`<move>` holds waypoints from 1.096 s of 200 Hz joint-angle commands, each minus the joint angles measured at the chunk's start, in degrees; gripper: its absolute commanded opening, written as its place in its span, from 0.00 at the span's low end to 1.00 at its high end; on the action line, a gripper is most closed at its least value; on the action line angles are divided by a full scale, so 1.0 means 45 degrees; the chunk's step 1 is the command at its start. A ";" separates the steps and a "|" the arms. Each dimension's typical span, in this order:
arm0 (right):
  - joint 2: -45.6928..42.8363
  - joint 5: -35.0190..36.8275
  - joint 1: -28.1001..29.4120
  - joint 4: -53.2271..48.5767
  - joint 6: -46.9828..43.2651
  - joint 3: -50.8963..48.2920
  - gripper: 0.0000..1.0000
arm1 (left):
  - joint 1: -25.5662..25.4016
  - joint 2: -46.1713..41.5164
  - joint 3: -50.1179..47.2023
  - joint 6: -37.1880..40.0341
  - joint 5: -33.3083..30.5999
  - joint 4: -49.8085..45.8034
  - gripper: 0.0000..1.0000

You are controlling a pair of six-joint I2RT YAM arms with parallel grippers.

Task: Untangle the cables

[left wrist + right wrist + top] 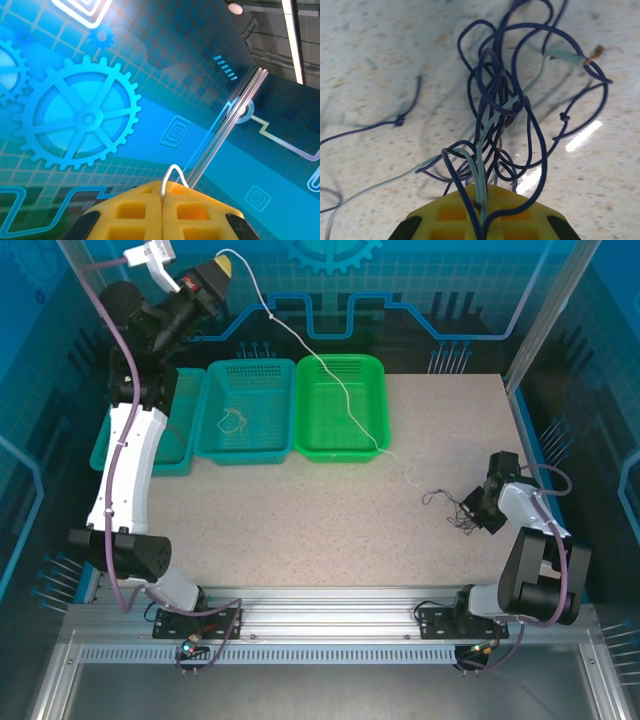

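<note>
Right gripper (pixel 470 510), nearest, sits low on the speckled beige tabletop (pixel 300 530). In the right wrist view its yellow fingers (pixel 445 215) are clenched on the tangle of thin dark blue-purple wires (pixel 502 95). A pale strand (pixel 482 165) runs through that knot and into the same pinch.

From the tangle a long thin whitish wire (pixel 340 390) rises across the table and over the green plastic mesh basket (pixel 340 454). Beside that, the teal plastic mesh basket (pixel 245 456) has a small beige curl of wire (pixel 232 420) lying inside.

Farthest back, left gripper (pixel 222 268) is raised high at the rear left. Its yellow pads (pixel 195 210) are pressed together on a loop of the whitish wire.

Step in hand, by my read: drawing the whitish wire out while the right side anchors the bundle. Its lower end looks threaded in the knot, not free.

Next likely needs the right pinch shifted onto the dark wires only, so the pale strand can slide out. The freed wire would then go to a basket. More pull with both clamped risks tightening the knot.
</note>
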 commanded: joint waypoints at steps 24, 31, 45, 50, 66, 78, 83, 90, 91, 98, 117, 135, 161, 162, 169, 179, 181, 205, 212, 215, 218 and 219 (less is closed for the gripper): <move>-0.0287 0.0819 0.0549 0.0204 -0.0981 -0.0931 0.00 | 0.0258 0.0822 0.3858 0.2391 -0.0860 -0.4376 0.00; -0.0496 0.0844 0.0126 0.0453 -0.1095 -0.1352 0.00 | 0.0489 0.1218 0.4700 0.2499 -0.1043 -0.5323 0.00; -0.0969 0.1098 -0.0740 0.0803 -0.1171 -0.1966 0.00 | 0.1197 0.1999 0.6622 0.1973 -0.1195 -0.6228 0.00; -0.1063 0.1063 -0.1157 0.0860 -0.1163 -0.2069 0.00 | 0.1459 0.2227 0.6999 0.1663 -0.1158 -0.6320 0.00; -0.1216 0.0631 -0.2219 0.1086 -0.0982 -0.2217 0.00 | 0.2119 0.2522 0.7653 0.1071 -0.0858 -0.5809 0.00; -0.1266 0.0981 -0.2407 0.0795 -0.0761 -0.2010 0.00 | 0.2426 0.2537 0.7635 0.0819 -0.0868 -0.5346 0.00; -0.1305 0.0991 -0.2456 0.0778 -0.0723 -0.1937 0.00 | 0.2571 0.2551 0.7633 0.0641 -0.0773 -0.5148 0.00; -0.1309 0.0985 -0.2466 0.0859 -0.0721 -0.1842 0.00 | 0.2720 0.2597 0.7643 0.0486 -0.0713 -0.4977 0.00; -0.1308 0.0987 -0.2457 0.0867 -0.0721 -0.1833 0.00 | 0.2730 0.2589 0.7640 0.0472 -0.0725 -0.4974 0.00; -0.1264 0.1000 -0.2456 0.0860 -0.0670 -0.1682 0.00 | 0.2809 0.2592 0.7620 0.0473 -0.0746 -0.4960 0.00; -0.1041 0.0297 -0.2465 0.1019 -0.0893 -0.1164 0.00 | 0.2817 0.2539 0.7184 0.0394 -0.0313 -0.4493 0.00; -0.1008 -0.0659 -0.2393 0.1059 -0.0907 -0.0751 0.00 | 0.2778 0.2437 0.6500 0.0358 0.0005 -0.4057 0.00; -0.1387 -0.1045 -0.2097 0.0847 -0.0845 -0.0423 0.00 | 0.2759 0.2177 0.5623 0.0748 -0.0086 -0.3843 0.00; -0.1405 -0.1053 -0.2087 0.0832 -0.0842 -0.0421 0.00 | 0.2749 0.2165 0.5586 0.0759 -0.0089 -0.3850 0.00; -0.1566 -0.1132 -0.2010 0.0831 -0.0820 -0.0402 0.00 | 0.2768 0.2098 0.5370 0.0888 -0.0127 -0.3947 0.00; -0.1776 -0.1233 -0.1884 0.0753 -0.0800 -0.0410 0.00 | 0.2759 0.1922 0.4897 0.1092 -0.0177 -0.3930 0.00; -0.1824 -0.1251 -0.1857 0.0742 -0.0800 -0.0407 0.00 | 0.2759 0.1895 0.4794 0.1110 -0.0196 -0.3910 0.00; -0.2264 -0.1305 -0.1722 0.0297 -0.0790 -0.0264 0.00 | 0.2796 0.1574 0.3810 0.1368 -0.0356 -0.3683 0.00; -0.2395 -0.1316 -0.1711 0.0198 -0.0800 -0.0228 0.00 | 0.2792 0.1572 0.3652 0.1503 -0.0400 -0.3732 0.00; -0.2458 -0.1340 -0.1706 0.0148 -0.0800 -0.0209 0.00 | 0.2782 0.1579 0.3585 0.1548 -0.0419 -0.3771 0.00; -0.2517 -0.1350 -0.1703 0.0084 -0.0810 -0.0190 0.00 | 0.2781 0.1568 0.3501 0.1625 -0.0441 -0.3810 0.00; -0.2537 -0.1352 -0.1694 0.0059 -0.0815 -0.0187 0.00 | 0.2780 0.1567 0.3479 0.1647 -0.0452 -0.3814 0.00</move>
